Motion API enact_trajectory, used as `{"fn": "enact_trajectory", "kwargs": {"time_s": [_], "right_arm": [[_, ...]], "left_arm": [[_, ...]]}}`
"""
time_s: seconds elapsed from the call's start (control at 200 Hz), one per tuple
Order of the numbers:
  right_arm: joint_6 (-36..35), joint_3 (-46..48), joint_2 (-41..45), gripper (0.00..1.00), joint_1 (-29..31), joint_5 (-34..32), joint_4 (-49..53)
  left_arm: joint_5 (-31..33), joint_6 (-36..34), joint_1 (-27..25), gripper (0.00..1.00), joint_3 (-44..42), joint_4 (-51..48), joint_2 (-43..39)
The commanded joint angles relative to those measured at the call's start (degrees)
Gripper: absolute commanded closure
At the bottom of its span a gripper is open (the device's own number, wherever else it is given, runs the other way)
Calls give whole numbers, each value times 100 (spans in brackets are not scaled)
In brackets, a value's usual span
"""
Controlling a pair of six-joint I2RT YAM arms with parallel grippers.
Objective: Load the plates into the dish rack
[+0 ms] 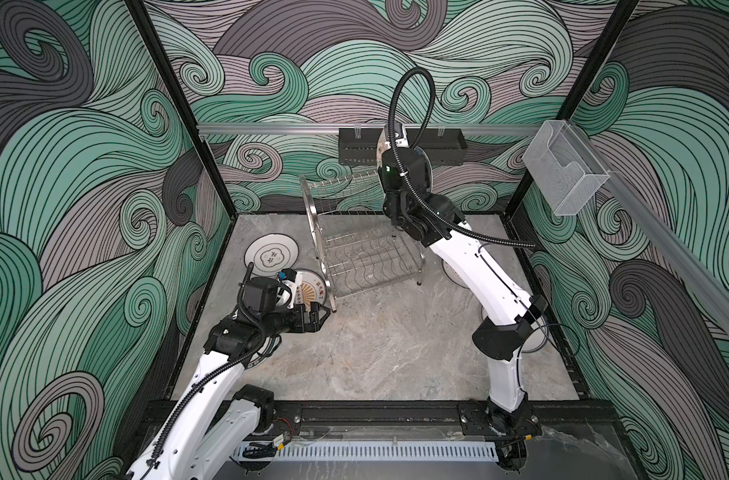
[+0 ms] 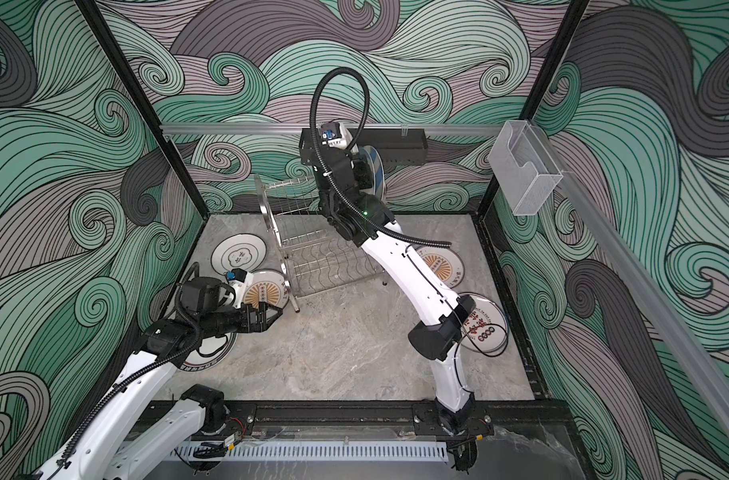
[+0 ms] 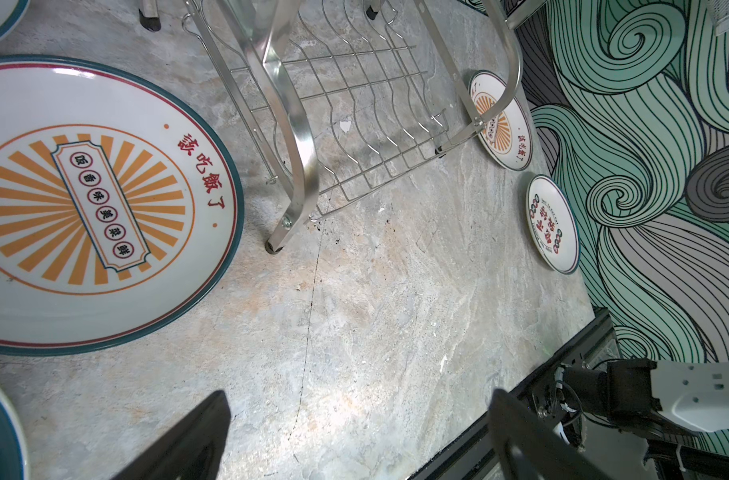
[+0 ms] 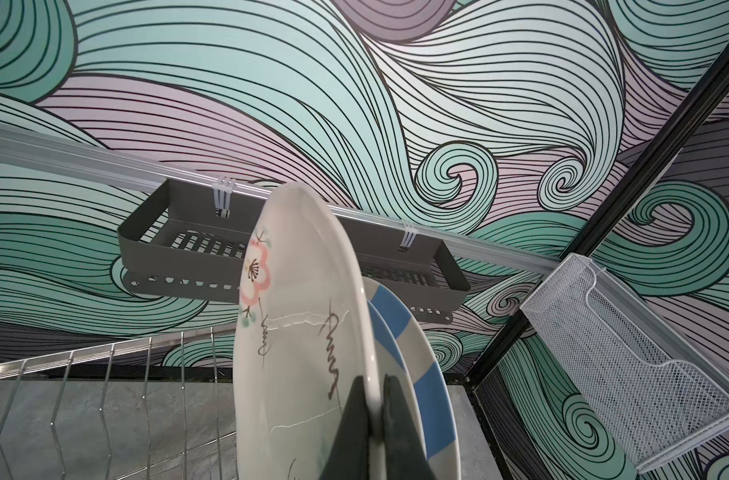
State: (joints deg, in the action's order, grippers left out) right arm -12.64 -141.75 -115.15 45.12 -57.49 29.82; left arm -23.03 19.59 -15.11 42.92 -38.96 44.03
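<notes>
Now the right gripper (image 4: 377, 388) clamps the cream plate (image 4: 296, 332) upright over the dish rack (image 3: 300, 158); it should ease straight down into a slot.

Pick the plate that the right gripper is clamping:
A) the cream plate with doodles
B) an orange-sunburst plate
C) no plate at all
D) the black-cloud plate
A: in the right wrist view the right gripper is shut on the rim of the cream plate with doodles, held on edge beside a blue-and-white striped plate.
</notes>
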Motion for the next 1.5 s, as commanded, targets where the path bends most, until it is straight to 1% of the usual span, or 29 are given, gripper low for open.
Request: {"fn": "enact_trajectory", "kwargs": {"time_s": [0.0,0.1,0.23,0.68,0.706,0.751,0.836,0.881,1.066,1.176,1.281,1.396,1.496], "right_arm": [[477,138,218,100,-133,54,-291],[637,411,298,100,-144,142,-307],[732,542,309,100,-145,219,-293],[992,1134,603,100,-232,185,-140],[992,1168,629,97,-224,190,-127],[999,1251,686,89,-218,202,-136],[1001,1413,792,82,-210,208,-146],[1016,1495,848,76,-215,207,-144],[1018,1747,1030,65,-192,253,-173],[934,1774,1124,56,-129,367,-163],[869,1774,1262,45,-70,635,-83],[983,1885,1550,35,-55,1068,121],[1030,2225,1994,20,-56,1427,52]], "left_arm": [[-70,-96,39,1,-10,18,0],[-79,-88,52,2,-4,18,8],[-79,-91,52,1,-7,22,18],[-86,-93,59,1,-16,24,36],[-88,-96,63,1,-14,27,42],[-92,-91,61,1,-16,25,51],[-97,-96,60,1,-11,21,52],[-96,-95,61,2,-14,20,53],[-87,-92,66,1,-12,26,63],[-79,-96,60,1,-13,25,65],[-61,-96,65,2,-7,16,63],[-19,-93,66,1,-3,2,37],[17,-87,66,2,5,11,8]]}}
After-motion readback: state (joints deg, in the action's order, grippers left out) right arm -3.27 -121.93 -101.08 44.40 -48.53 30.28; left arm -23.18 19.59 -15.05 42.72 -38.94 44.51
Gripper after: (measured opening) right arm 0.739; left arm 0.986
